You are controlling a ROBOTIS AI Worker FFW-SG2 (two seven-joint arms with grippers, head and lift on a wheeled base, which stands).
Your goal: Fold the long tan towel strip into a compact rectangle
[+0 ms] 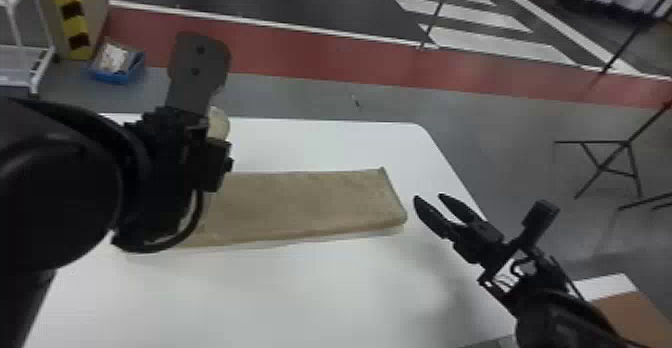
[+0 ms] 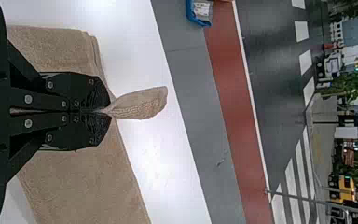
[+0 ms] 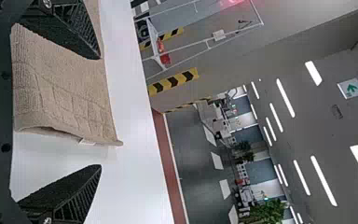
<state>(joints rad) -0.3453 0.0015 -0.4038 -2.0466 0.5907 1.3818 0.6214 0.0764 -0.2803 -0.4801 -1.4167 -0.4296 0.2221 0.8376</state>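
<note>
Towel cloth, laid out as a tan towel strip (image 1: 305, 202), stretched across the white table (image 1: 325, 292) in my head view. Its outer length was partly hidden behind the left arm (image 1: 60, 187), while the right gripper (image 1: 428, 197) hung just beside the other end, its 2 fingers parted with nothing between them. That end looked fairly square, with a thick, rounded front edge.

In my left wrist view, the left gripper (image 2: 105, 112) was clenched on the cloth, and a pinched tuft (image 2: 140, 102) stuck out past the 2 fingertips. The rest of the towel spread beneath them on the tabletop. I read the pile as thick and soft, light to lift, with enough nap to resist slipping. It was hardly fragile, but too limp to hold a crease by itself. A pinch that narrow might have bunched the fabric or caught 1 layer and left the others behind, so I wanted a deeper bite across all of them.

In my right wrist view, the near end showed a raised woven pattern and a slight gap between its layers, with a pale tag (image 3: 87, 141) at the edge. With that pincer released, I judged that end's corner the best place for it to take hold, layers together, before folding the length inward.
</note>
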